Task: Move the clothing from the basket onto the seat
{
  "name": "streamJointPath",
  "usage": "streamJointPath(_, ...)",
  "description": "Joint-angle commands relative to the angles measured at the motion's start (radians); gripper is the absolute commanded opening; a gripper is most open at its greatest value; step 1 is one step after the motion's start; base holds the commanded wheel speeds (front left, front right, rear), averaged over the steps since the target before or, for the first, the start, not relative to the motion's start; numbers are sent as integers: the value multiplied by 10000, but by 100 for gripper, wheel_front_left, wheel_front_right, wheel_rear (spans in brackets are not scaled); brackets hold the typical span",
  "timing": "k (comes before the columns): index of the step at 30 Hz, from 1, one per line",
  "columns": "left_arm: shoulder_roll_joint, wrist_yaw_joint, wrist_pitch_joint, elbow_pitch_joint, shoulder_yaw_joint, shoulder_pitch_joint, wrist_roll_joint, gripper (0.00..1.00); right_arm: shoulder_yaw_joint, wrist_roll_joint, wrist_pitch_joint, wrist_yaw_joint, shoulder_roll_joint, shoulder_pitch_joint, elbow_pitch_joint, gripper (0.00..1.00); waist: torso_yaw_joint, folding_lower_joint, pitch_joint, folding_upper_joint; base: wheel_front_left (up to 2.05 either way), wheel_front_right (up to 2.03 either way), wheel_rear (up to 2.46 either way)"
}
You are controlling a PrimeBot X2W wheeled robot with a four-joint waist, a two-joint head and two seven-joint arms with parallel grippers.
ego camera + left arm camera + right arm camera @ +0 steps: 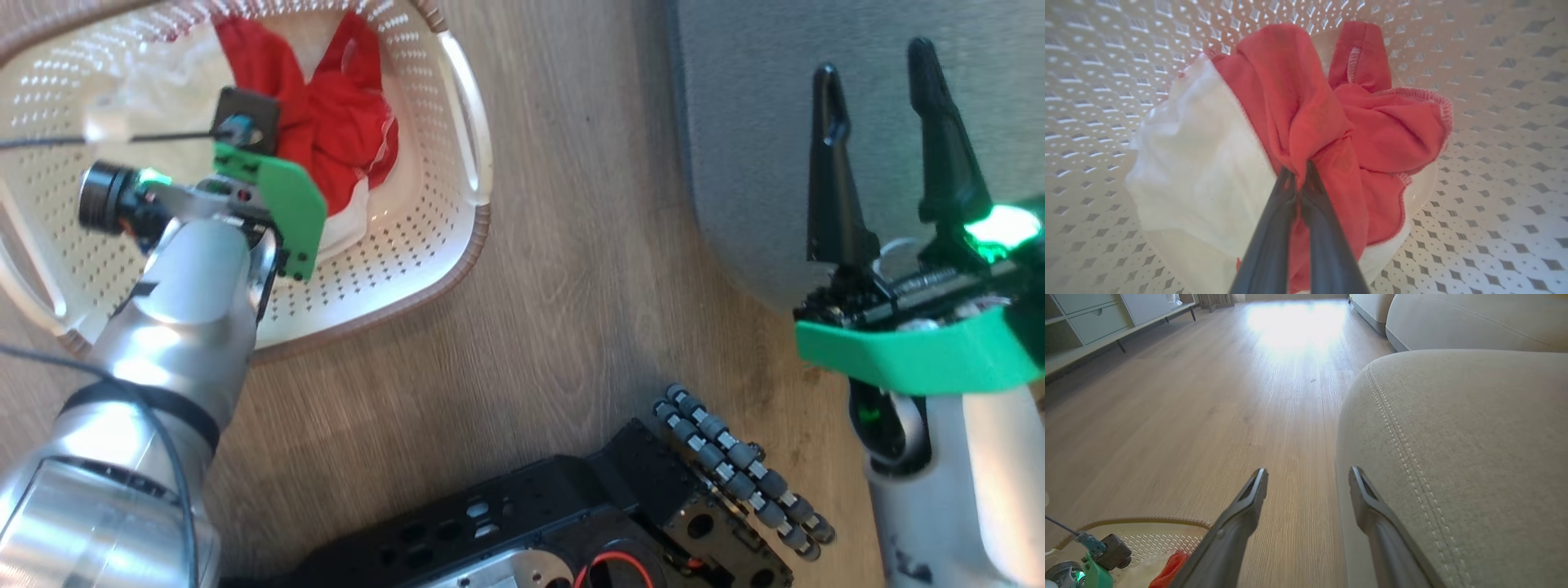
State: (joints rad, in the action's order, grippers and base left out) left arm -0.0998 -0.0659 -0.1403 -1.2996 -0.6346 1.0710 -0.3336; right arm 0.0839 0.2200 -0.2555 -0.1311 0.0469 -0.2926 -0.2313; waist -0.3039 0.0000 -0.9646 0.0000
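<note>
The clothing is a bunched red garment with a white panel, lying in the cream perforated basket. My left gripper is shut on a fold of the red fabric at the middle of the heap. From the head, the basket sits on the floor at upper left with the clothing in it. My left wrist hangs over it and hides the fingers. My right gripper stands open with nothing in it, over the near corner of the grey seat. Seen from the right wrist, the right gripper straddles the edge of the seat.
Wooden floor runs between basket and seat. My black base with its roller wheel lies at the bottom. The right wrist view shows a low cabinet at far left and another cushion behind the seat.
</note>
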Motion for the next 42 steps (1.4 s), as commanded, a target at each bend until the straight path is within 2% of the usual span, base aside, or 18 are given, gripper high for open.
streamJointPath(1,-214,-39,-306,90,308,-396,-192,0,185,127,-63,4,34,4,-138,100,-169,0,335,0,0,0,0)
streamJointPath(4,-244,45,-687,89,402,-580,-341,0,70,332,-63,4,34,-342,94,100,-279,0,750,0,0,0,0)
streamJointPath(12,42,100,-1193,337,955,-1578,-997,0,175,112,-63,4,34,-313,767,100,58,0,2668,0,0,0,0)
streamJointPath(20,-165,-349,-1212,2897,1345,-2828,-387,0,361,-239,-63,4,34,79,1332,100,592,0,4471,0,0,0,0)
streamJointPath(25,-167,-321,-1213,4243,1936,-3675,-140,0,258,-234,-63,4,34,322,1475,100,822,0,5334,0,0,0,0)
streamJointPath(26,-113,-259,-1213,4891,2259,-4083,-2,0,166,17,-63,4,34,481,1608,100,943,0,5722,0,0,0,0)
streamJointPath(27,-113,-259,-1213,4891,2259,-4083,-2,0,166,17,-63,4,34,481,1608,100,943,0,5722,0,0,0,0)
streamJointPath(36,355,553,-1214,8061,4170,-6074,451,0,508,56,-63,4,34,944,1968,100,1339,0,7154,0,0,0,0)
streamJointPath(37,393,685,-1214,8412,4298,-6239,529,0,531,81,-63,4,34,1015,2028,100,1379,0,7293,0,0,0,0)
streamJointPath(38,454,1050,-1214,9151,4519,-6555,539,0,586,8,-63,4,34,1131,2123,100,1471,0,7558,0,0,0,0)
streamJointPath(42,489,1432,-1214,10477,4556,-7109,346,0,740,-65,-63,4,34,1432,2248,100,1651,0,8143,0,0,0,0)
